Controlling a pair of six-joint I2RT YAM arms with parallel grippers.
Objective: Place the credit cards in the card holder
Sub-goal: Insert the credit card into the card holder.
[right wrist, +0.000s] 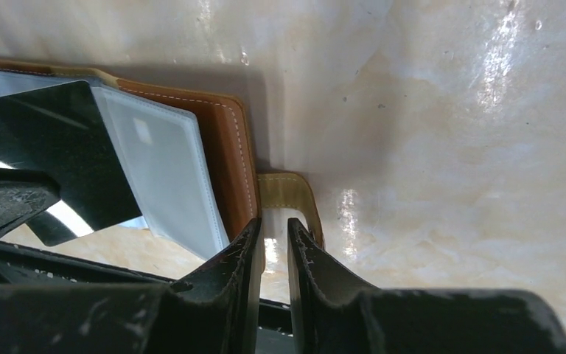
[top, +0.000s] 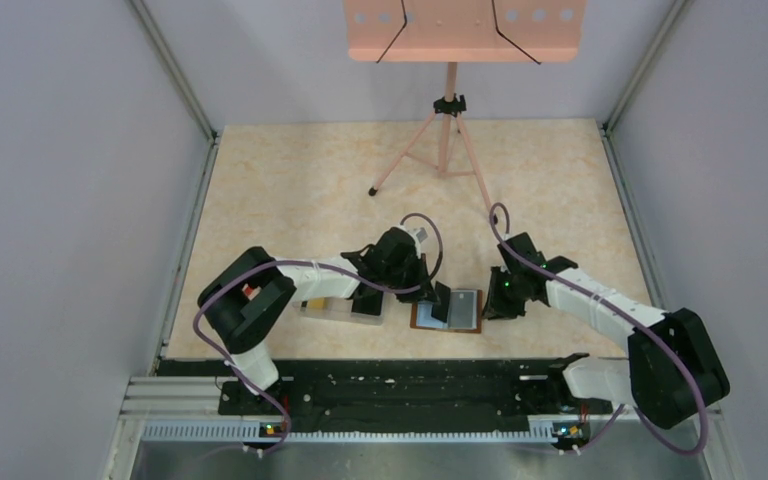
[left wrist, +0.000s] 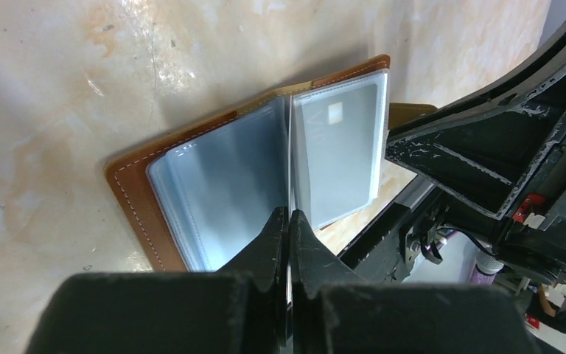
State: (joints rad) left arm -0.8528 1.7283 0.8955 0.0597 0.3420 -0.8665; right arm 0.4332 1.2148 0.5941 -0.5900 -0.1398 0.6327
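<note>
The brown card holder (top: 467, 309) lies open near the front edge, its pale blue-grey sleeves (left wrist: 221, 177) facing up. My left gripper (top: 438, 296) (left wrist: 289, 214) is shut on a black credit card (right wrist: 59, 155), held on edge over the holder's fold; in the left wrist view the card (left wrist: 290, 147) shows only as a thin line. My right gripper (top: 491, 304) (right wrist: 273, 225) stands at the holder's right edge (right wrist: 228, 147) beside the tan snap tab (right wrist: 287, 188), its jaws a narrow gap apart with bare table between them. More cards lie in the tray.
A clear plastic tray (top: 332, 311) with a yellow and a black card sits left of the holder, under the left arm. A pink tripod stand (top: 447, 140) stands at the back. The black mounting rail (top: 390, 392) runs along the front edge.
</note>
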